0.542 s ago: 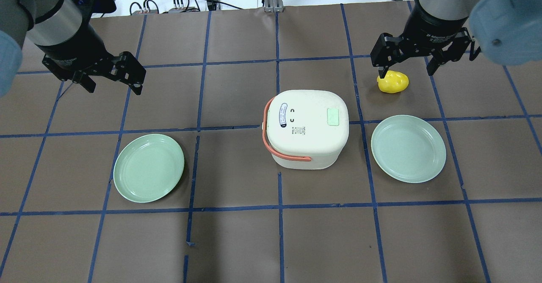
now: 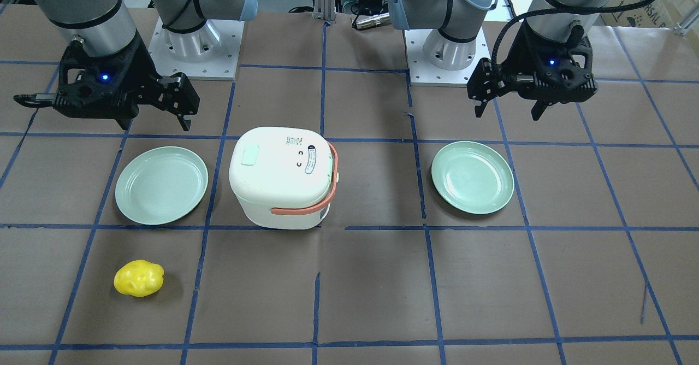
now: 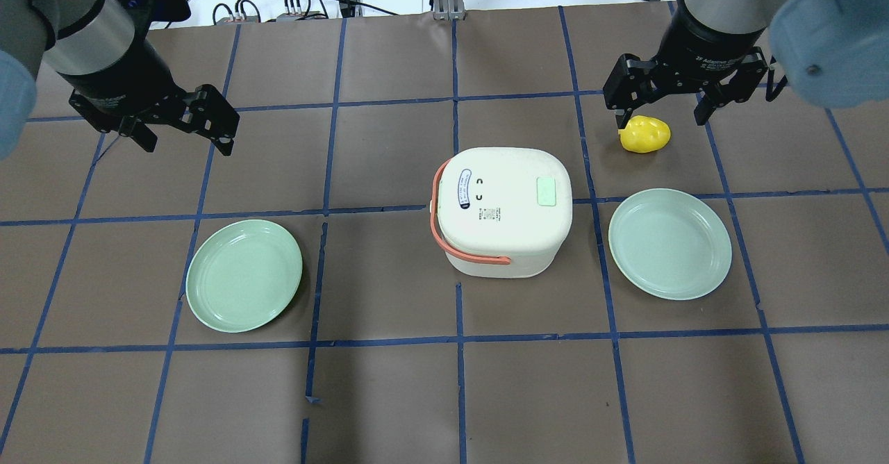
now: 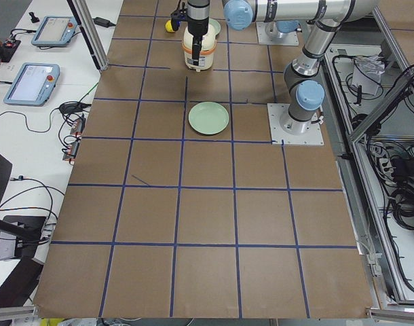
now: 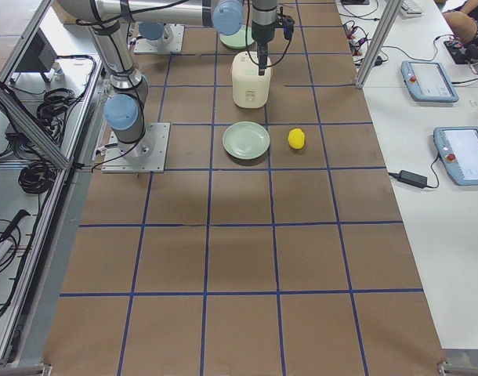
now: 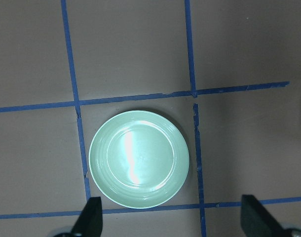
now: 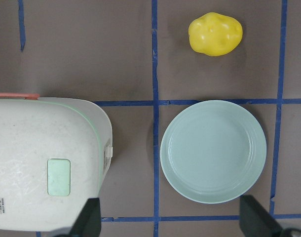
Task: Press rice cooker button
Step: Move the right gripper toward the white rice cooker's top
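The white rice cooker (image 3: 503, 214) with a coral handle stands closed at the table's middle; it also shows in the front view (image 2: 281, 176) and at the left of the right wrist view (image 7: 42, 168). A mint-green square button (image 3: 547, 191) sits on its lid, also seen in the front view (image 2: 250, 155) and the right wrist view (image 7: 58, 177). My right gripper (image 3: 661, 115) is open and empty, high above the table, beyond and to the right of the cooker. My left gripper (image 3: 187, 143) is open and empty, high at the far left.
A green plate (image 3: 244, 275) lies left of the cooker and another plate (image 3: 670, 244) lies to its right. A yellow lumpy object (image 3: 645, 134) lies beyond the right plate, under my right gripper. Cables run along the table's far edge.
My right gripper has stayed in place. The left arm and the cooker have not moved.
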You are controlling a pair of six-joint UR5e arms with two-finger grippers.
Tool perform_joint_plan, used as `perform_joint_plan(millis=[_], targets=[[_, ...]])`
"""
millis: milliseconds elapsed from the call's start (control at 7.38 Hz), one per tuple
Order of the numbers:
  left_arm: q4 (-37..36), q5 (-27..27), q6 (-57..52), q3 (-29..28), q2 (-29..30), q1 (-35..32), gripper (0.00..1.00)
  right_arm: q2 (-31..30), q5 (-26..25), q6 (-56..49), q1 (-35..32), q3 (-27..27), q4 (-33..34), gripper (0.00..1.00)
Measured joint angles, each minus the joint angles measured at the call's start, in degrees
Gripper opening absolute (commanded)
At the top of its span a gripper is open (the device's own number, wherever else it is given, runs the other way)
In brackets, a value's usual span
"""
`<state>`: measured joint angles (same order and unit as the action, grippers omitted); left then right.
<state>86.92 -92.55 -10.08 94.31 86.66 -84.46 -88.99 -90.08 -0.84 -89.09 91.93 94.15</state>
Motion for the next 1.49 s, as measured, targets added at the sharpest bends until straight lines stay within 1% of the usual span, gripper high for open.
perform_joint_plan(millis=[406, 812, 948, 1083, 1354, 1490], targets=[[0.0, 0.0, 0.0, 0.0, 0.0, 0.0, 1.0, -0.4, 0.4, 0.1, -0.4, 0.0, 0.0, 1.0], [0.0, 0.0, 0.0, 0.0, 0.0, 0.0, 1.0, -1.3, 2.1, 2.5, -2.5, 0.4, 0.1, 1.0], [0.0, 0.0, 0.0, 0.0, 0.0, 0.0, 1.0, -1.5, 2.2, 3.1, -2.9, 1.4, 0.4, 1.0], [0.0, 0.0, 0.0, 0.0, 0.0, 0.0, 1.0, -1.9, 2.3, 3.9, -3.2, 2.8, 0.9, 0.97], [0.0, 0.0, 0.0, 0.0, 0.0, 0.0, 1.0, -2.5, 2.2, 7.4, -5.2, 4.1, 2.7, 0.97], [0.0, 0.0, 0.0, 0.0, 0.0, 0.0, 1.0, -2.3, 2.2, 9.2, -6.2, 4.7, 3.8, 0.99]])
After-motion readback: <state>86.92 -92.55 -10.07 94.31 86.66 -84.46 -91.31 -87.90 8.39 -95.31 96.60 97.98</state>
